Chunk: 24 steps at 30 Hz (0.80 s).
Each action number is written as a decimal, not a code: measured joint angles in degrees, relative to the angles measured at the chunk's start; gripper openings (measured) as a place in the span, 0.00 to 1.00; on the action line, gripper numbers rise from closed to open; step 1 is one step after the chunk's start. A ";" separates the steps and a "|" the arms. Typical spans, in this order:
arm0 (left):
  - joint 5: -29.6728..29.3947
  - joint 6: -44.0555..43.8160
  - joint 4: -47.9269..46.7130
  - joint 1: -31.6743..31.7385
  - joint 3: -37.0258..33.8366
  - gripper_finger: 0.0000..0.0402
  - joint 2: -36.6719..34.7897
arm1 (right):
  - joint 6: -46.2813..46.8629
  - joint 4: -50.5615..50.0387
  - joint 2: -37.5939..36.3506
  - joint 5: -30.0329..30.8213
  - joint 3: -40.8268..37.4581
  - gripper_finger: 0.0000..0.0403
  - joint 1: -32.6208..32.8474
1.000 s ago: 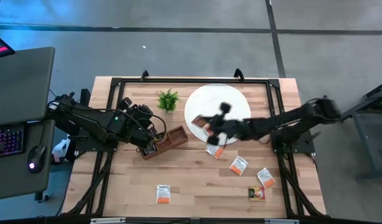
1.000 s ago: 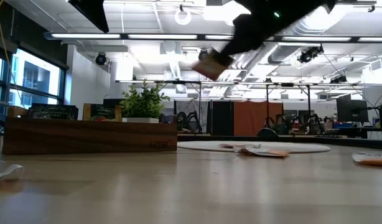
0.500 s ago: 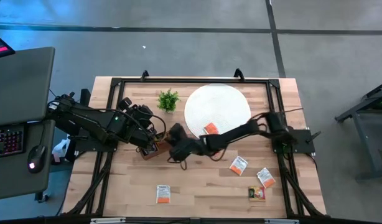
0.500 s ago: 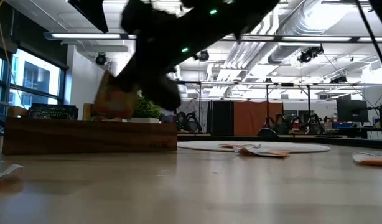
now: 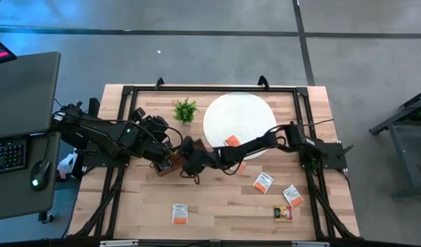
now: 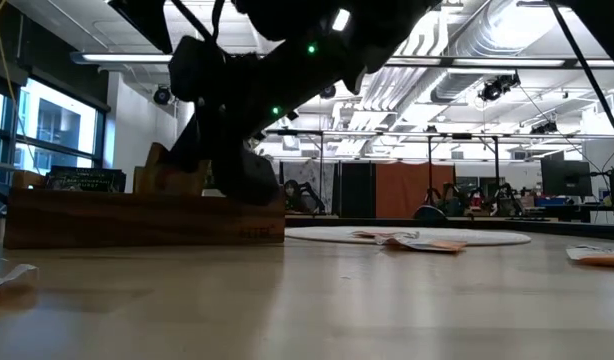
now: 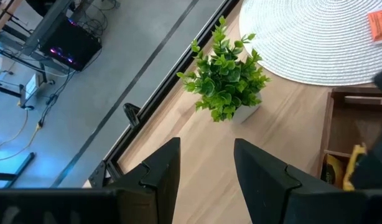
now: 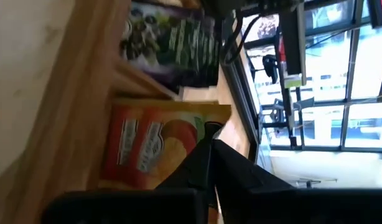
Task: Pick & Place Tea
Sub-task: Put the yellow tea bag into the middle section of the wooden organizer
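Observation:
My right gripper [image 5: 188, 154] reaches across the table and stands shut over the brown wooden tray [image 5: 197, 147], on an orange tea sachet [image 8: 150, 149]. In the low view that sachet [image 6: 173, 166] pokes up above the tray's wall [image 6: 137, 220]. Dark sachets [image 8: 172, 37] stand in the neighbouring compartment. More orange sachets lie flat on the table [image 5: 179, 214] [image 5: 263, 182] [image 5: 291, 195], and one [image 5: 231, 142] lies on the white disc [image 5: 239, 113]. My left gripper [image 7: 206, 180] hovers open beside the tray's left end, with nothing between its fingers. My right gripper pinches the orange sachet's upper edge [image 8: 200, 118] between its two fingertips [image 8: 209, 140]. The fingers come from the table's right side, slanting down. The sachet stands on edge inside a tray compartment, its lower part behind the tray's wall.
A small green plant [image 5: 185, 110] stands just beyond the tray, next to the white disc. A darker sachet [image 5: 284, 213] lies near the table's front right. Black frame rails [image 5: 210, 88] run along the table's edges.
My right gripper has carried the orange sachet from above the white disc toward the table's left edge and down to the wooden tray, rolling its wrist on the way. The sachet now stands on edge in a tray compartment.

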 joint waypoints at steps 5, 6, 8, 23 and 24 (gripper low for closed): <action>0.00 0.00 0.07 -0.01 0.00 0.37 0.00 | 2.93 -0.47 0.00 -0.74 0.00 0.15 -0.31; 0.00 0.00 0.07 -0.01 0.00 0.37 0.00 | 3.82 -0.56 0.00 -0.85 0.00 0.18 -0.28; 0.00 0.00 0.09 0.00 0.00 0.37 0.00 | 5.94 -0.69 0.00 -0.66 0.00 0.23 -0.30; 0.24 0.00 0.09 -0.01 0.00 0.37 0.02 | 27.60 -23.13 -8.26 8.31 0.00 0.41 5.46; 0.24 0.00 0.11 -0.01 0.00 0.37 0.02 | 30.23 -27.14 -9.69 8.24 0.00 0.40 5.99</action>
